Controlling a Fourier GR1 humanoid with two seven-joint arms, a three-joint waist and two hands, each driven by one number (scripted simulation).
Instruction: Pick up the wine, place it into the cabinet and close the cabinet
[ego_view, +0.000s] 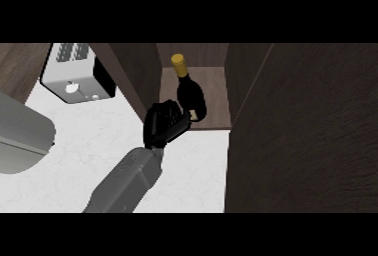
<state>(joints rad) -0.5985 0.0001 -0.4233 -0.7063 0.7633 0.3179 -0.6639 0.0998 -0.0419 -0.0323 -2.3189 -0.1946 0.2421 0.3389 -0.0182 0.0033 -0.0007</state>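
Observation:
A dark wine bottle (190, 90) with a yellow cap stands inside the open cabinet (214, 75), on its wooden floor, its neck pointing to the far side. My left hand (165, 123) reaches in from the lower left and meets the bottle's lower part. Its fingers curl against the bottle, whose base is partly hidden behind them. My right hand does not show.
A silver toaster (72, 75) sits on the white counter (81, 150) left of the cabinet. The cabinet's dark door (303, 130) stands open and fills the right side. A large grey rounded shape (21, 135) juts in at the left edge.

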